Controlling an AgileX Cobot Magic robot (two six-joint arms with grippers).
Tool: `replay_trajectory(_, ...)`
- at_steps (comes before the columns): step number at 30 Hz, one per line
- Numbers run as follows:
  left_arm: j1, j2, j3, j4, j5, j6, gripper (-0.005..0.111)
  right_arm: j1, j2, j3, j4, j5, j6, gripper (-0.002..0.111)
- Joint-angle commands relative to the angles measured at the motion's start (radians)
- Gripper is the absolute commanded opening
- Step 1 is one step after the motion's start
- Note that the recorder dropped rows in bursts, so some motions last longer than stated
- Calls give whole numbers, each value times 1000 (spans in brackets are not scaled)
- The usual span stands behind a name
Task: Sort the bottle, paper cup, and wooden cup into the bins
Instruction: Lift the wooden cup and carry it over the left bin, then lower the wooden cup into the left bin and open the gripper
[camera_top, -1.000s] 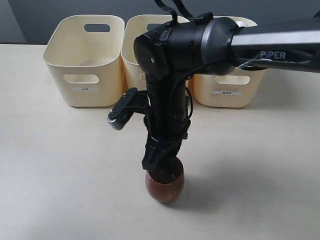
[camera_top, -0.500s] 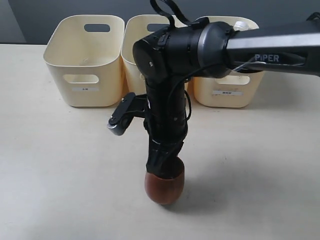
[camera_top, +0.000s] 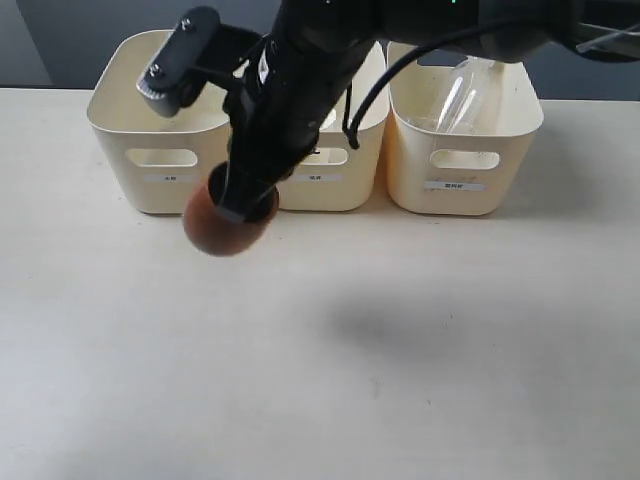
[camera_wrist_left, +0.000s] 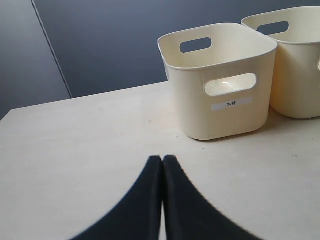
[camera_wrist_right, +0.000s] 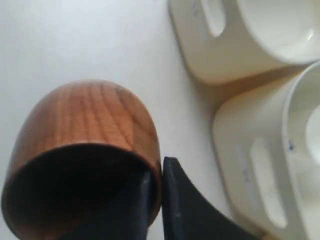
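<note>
The step in hand is carrying the wooden cup (camera_top: 222, 228) to its tub. The right gripper (camera_top: 245, 205) pinches the cup's wall, one finger inside the rim and one outside (the right wrist view shows this plainly). The cup hangs clear of the table (camera_top: 400, 350), at about ten o'clock from the middle of the exterior view. The left bin (camera_top: 150, 130) stands at roughly twelve o'clock from the cup and the middle bin (camera_top: 330, 190) at about two. The right bin (camera_top: 500, 150) is further round toward three, with the bottle (camera_top: 462, 88) already lying in it. The paper cup I cannot make out. The left gripper (camera_wrist_left: 162, 159) is closed on nothing, well above the table.

Next, I judge, the cup must rise above a bin's rim and come over the opening before it is let go. A pinch on the rim of so rounded a body may let it swing.

The cup is egg-shaped, smooth and reddish-brown, with clear wood grain. The bins are cream plastic with rounded corners and slot handles, and the bottle is clear.
</note>
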Motion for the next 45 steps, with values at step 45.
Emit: replay_trajectory(45, -4, -5, 1, -1, 2, -2, 0, -109, 695, -963, -164, -95, 218, -1)
